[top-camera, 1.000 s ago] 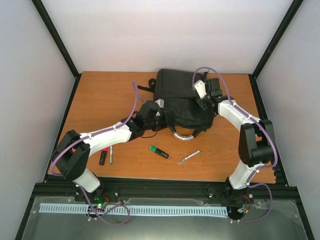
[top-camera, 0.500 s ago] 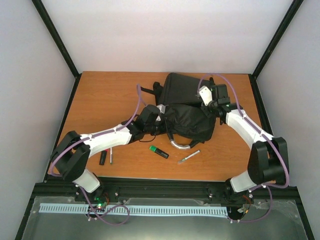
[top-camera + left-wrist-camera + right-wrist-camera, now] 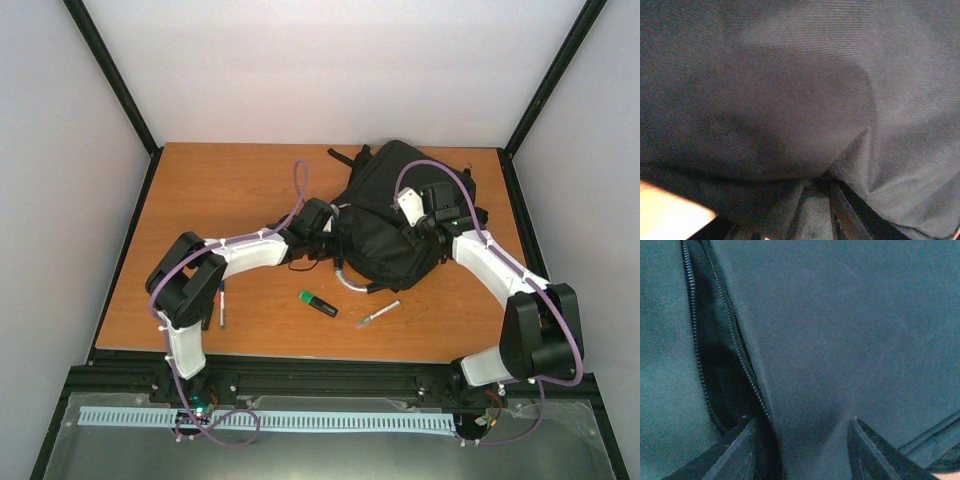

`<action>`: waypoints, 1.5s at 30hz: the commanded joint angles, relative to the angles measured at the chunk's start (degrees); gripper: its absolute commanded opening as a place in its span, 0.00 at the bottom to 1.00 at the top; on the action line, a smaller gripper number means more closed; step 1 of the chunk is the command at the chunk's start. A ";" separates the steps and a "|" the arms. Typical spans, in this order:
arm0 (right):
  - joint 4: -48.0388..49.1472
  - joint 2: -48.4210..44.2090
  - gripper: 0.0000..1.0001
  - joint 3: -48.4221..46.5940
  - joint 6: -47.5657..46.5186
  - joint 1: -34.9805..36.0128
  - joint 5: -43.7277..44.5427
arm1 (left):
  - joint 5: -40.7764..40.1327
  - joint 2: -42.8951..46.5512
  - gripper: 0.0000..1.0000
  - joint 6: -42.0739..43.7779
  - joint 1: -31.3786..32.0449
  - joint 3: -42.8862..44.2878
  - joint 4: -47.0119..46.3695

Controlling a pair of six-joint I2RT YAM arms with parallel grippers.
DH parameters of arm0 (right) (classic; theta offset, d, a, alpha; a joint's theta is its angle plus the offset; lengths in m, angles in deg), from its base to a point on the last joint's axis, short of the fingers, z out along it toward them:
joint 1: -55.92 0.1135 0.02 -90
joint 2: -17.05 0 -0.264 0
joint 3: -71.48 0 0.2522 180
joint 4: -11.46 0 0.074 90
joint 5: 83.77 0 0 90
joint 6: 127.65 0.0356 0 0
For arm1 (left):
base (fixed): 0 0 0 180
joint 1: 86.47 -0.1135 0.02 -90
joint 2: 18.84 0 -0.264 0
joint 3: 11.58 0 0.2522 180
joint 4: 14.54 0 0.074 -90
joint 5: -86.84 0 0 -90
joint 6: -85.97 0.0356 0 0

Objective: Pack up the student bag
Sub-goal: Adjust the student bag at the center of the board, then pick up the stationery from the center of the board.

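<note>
The student bag (image 3: 400, 205), a big black backpack, lies bunched at the back right of the table, its pale grey loop handle (image 3: 349, 280) hanging toward me. My left gripper (image 3: 331, 226) presses into its left side. In the left wrist view black fabric (image 3: 790, 85) fills the frame and the left gripper (image 3: 816, 184) has its fingers a little apart against a fold. My right gripper (image 3: 421, 228) rests on top of the bag. The right gripper (image 3: 803, 420) stands open with its fingers wide apart on the cloth, just right of an open zip (image 3: 715, 350).
On the table in front of the bag lie a green highlighter (image 3: 318, 303) and a silver pen (image 3: 378, 314). A dark marker (image 3: 221, 305) lies partly under my left arm. Black frame rails line the table's edges.
The bag has slid to the right and bunched up higher. My left arm has come down lower, and the right gripper has moved nearer with the bag.
</note>
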 commanded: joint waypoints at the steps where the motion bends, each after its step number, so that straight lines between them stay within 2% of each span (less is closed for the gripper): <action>1: 0.68 2.09 0.53 -2.72 0.96 0.48 -2.79 | -1.96 6.49 0.44 4.16 0.05 2.41 2.77; 5: -2.41 3.25 0.55 -7.06 1.96 0.55 -6.36 | -4.64 11.85 0.59 6.32 0.05 2.24 9.21; 10: -6.19 0.36 0.56 -10.31 2.31 1.00 -17.07 | -6.70 18.11 0.64 9.94 0.05 0.78 16.06; 16: -11.06 -2.36 0.58 -10.56 1.95 0.97 -31.75 | -2.93 25.49 0.67 18.10 0.11 -4.74 20.08; 20: -8.73 -4.06 0.62 -6.53 3.11 1.00 -31.92 | -1.25 29.45 0.66 22.56 1.12 -9.34 22.22; 25: -4.07 -6.47 0.68 -1.95 4.26 0.56 -25.97 | -3.01 32.02 0.63 25.49 5.95 -12.59 22.79; 27: -0.01 -7.98 0.71 0.10 7.61 -0.61 -19.82 | -2.93 31.33 0.69 26.43 7.80 -12.14 23.19; 30: 3.39 -9.10 0.71 2.90 10.34 -4.38 -19.56 | -4.52 28.68 0.72 27.84 10.38 -10.28 24.21; 38: 4.66 -9.02 0.72 2.73 13.69 -10.54 -18.49 | -6.05 20.10 0.64 31.38 16.44 -5.21 22.92; 42: 4.31 -8.82 0.72 2.54 14.03 -12.67 -20.05 | -9.96 13.73 0.62 33.28 20.42 -0.59 23.04; 45: 4.16 -8.96 0.72 2.42 14.40 -13.32 -19.07 | -12.61 8.74 0.56 34.40 22.80 2.38 23.13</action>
